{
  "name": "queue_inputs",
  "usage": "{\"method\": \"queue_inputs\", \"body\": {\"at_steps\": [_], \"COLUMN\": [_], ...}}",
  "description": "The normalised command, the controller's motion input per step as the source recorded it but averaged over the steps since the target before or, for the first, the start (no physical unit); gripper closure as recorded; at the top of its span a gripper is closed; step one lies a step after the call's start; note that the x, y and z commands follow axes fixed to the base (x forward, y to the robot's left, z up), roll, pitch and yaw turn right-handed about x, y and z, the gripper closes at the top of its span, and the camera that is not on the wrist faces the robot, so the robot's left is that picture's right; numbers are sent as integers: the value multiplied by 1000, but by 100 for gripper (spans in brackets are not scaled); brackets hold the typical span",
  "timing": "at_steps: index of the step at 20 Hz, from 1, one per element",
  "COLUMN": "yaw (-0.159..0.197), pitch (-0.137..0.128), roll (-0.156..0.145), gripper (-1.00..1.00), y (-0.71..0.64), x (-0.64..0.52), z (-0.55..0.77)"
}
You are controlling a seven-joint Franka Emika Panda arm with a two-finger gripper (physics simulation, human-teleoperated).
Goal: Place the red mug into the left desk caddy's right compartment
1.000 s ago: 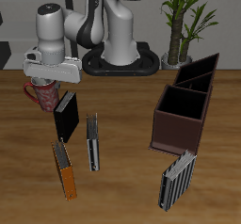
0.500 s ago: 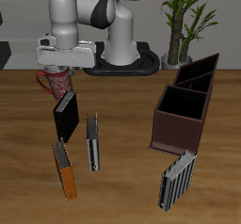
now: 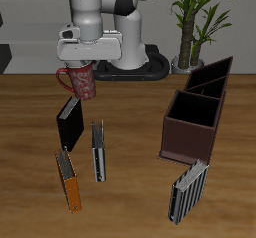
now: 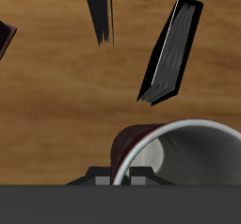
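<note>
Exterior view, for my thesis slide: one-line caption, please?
Gripper carries the red mug above the table, books below, left desk caddy waiting.

The red mug (image 3: 80, 80) is pale-speckled with a whitish inside, and the left desk caddy (image 3: 194, 125) is dark reddish-brown.

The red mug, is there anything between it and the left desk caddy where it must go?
Nothing visible stands in the way. The red mug hangs in the gripper above the table, and the stretch across to the left desk caddy is open; the books lie nearer the front.
</note>
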Motion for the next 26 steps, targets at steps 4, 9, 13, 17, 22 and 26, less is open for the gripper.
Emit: {"method": "queue_inputs", "body": {"at_steps": [4,9,13,17,22,26], "yaw": [52,36,29,-24,-4,-5], "pitch": [-1,-5,-16,-8,-15,-30], "roll": [26,34,11,-16,-33,-29], "gripper": [100,100,100,100,100,100], "y": [444,475,436,240,334,311], "x": [177,246,291,249,277,214], "z": [232,274,295,235,288,326]}}
